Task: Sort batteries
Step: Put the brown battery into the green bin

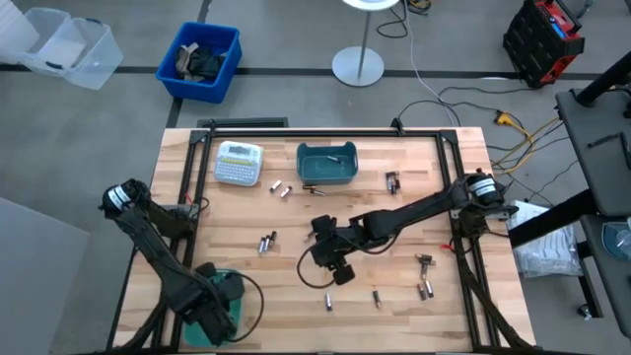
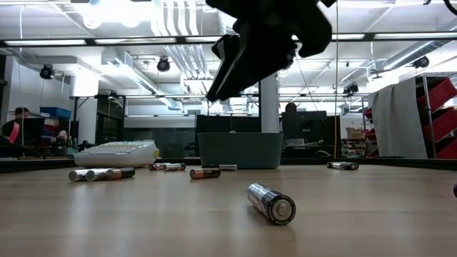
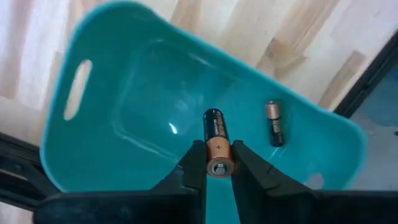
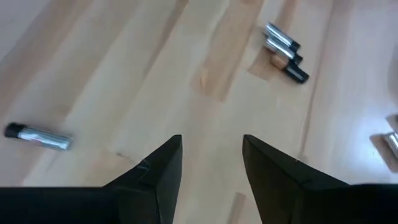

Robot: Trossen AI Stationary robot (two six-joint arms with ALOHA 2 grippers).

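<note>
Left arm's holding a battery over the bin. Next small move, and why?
Probably open the left gripper and drop it. Its fingers clamp a copper-and-black battery right above the teal bin, where one battery already lies. The right gripper hangs open over bare table.

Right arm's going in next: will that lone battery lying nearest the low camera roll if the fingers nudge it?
Probably. The battery is a smooth cylinder lying on its side on the flat wooden table, so an off-centre nudge may roll it. It looks rigid, so a firm pinch by the open right gripper should hold.
</note>
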